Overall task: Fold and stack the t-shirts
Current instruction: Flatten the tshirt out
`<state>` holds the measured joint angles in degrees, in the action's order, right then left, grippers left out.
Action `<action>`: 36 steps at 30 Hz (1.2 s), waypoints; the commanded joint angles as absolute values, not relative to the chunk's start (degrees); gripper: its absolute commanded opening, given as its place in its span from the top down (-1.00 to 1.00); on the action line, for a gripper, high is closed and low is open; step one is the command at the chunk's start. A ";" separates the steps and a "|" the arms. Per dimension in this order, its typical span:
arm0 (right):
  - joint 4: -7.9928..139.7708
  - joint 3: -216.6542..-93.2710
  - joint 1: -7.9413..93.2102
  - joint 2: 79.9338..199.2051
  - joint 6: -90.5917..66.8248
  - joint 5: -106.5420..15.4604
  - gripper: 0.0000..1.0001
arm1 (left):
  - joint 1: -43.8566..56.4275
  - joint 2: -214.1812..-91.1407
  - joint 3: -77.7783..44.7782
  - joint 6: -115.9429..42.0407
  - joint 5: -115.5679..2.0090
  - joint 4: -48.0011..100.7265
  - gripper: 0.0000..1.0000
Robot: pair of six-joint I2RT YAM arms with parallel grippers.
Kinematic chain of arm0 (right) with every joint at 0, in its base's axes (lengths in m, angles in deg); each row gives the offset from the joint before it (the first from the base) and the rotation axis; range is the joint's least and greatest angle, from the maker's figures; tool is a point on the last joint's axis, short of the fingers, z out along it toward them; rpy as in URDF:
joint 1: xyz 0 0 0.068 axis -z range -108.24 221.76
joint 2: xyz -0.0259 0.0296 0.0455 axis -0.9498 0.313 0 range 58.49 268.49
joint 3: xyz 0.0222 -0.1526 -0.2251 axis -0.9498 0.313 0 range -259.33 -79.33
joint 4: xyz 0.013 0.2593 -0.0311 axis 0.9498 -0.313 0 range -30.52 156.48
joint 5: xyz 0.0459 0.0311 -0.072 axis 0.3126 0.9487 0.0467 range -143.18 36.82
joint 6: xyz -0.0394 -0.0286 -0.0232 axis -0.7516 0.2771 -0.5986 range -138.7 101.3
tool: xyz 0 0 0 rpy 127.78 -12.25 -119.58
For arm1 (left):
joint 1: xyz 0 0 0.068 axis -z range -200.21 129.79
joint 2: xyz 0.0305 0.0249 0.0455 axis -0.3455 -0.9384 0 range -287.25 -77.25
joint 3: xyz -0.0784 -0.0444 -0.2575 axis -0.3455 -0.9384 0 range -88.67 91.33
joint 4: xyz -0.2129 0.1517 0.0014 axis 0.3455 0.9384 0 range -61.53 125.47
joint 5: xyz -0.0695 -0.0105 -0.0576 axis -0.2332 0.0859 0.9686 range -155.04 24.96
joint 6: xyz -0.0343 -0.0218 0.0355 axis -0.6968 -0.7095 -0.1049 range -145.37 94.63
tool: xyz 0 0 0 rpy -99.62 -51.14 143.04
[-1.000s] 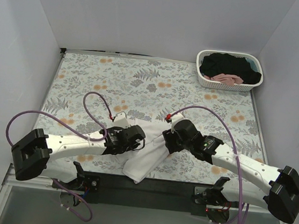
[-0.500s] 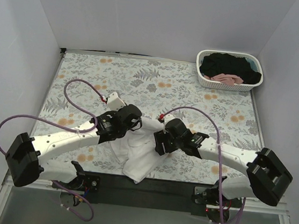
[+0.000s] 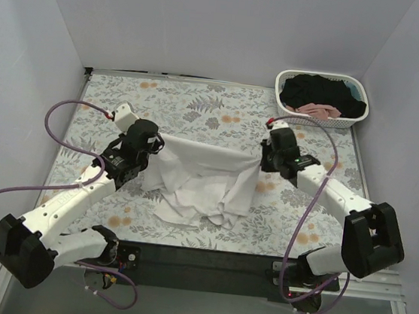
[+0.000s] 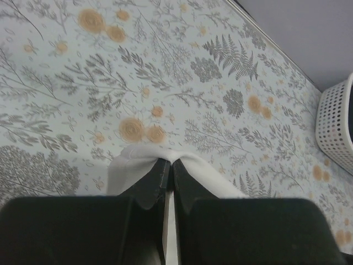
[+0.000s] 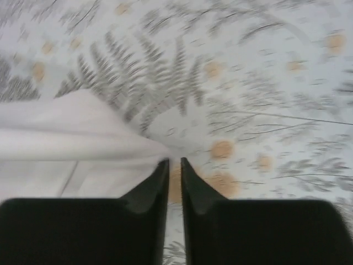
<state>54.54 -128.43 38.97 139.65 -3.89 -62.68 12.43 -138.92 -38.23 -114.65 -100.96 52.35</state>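
White t-shirt (image 3: 203,179) lies crumpled mid-table on the floral tablecloth (image 3: 199,110), its top edge stretched between the left gripper (image 4: 170,165) and the right gripper (image 5: 175,163). Each has its narrow fingers pinching a corner. Farther back, the black shirt (image 3: 319,88) and the pink shirt (image 3: 317,109) sit in the basket (image 3: 290,112).

- Two robot arms: the left arm (image 3: 77,191) at lower left, the right arm (image 3: 327,189) at lower right.
- Two grippers, one per arm: the left gripper (image 4: 168,163) and the right gripper (image 5: 175,162).
- One white t-shirt (image 3: 203,175), mid-frame.
- One basket (image 3: 316,119), upper right.
- Inside it, one pink t-shirt (image 3: 317,109) and one heap of black cloth (image 3: 319,90); from here I can't tell if that's one garment or several.
- One floral tablecloth (image 3: 199,110).
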 commanded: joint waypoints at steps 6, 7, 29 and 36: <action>47.94 -138.84 42.87 136.89 -10.53 -51.36 -0.15 | 8.26 -140.97 -41.37 -100.09 -98.27 43.15 1.00; 48.03 -138.22 41.45 136.45 -10.35 -51.25 -0.21 | 8.18 -141.32 -41.82 -99.90 -98.00 42.45 1.00; 46.36 -124.77 32.83 135.47 -8.68 -56.16 0.14 | 2.29 -146.95 -44.37 -94.72 -95.98 33.74 1.00; 44.60 -123.72 31.16 138.38 -6.83 -60.21 0.15 | 1.67 -146.86 -45.95 -94.01 -95.36 31.90 1.00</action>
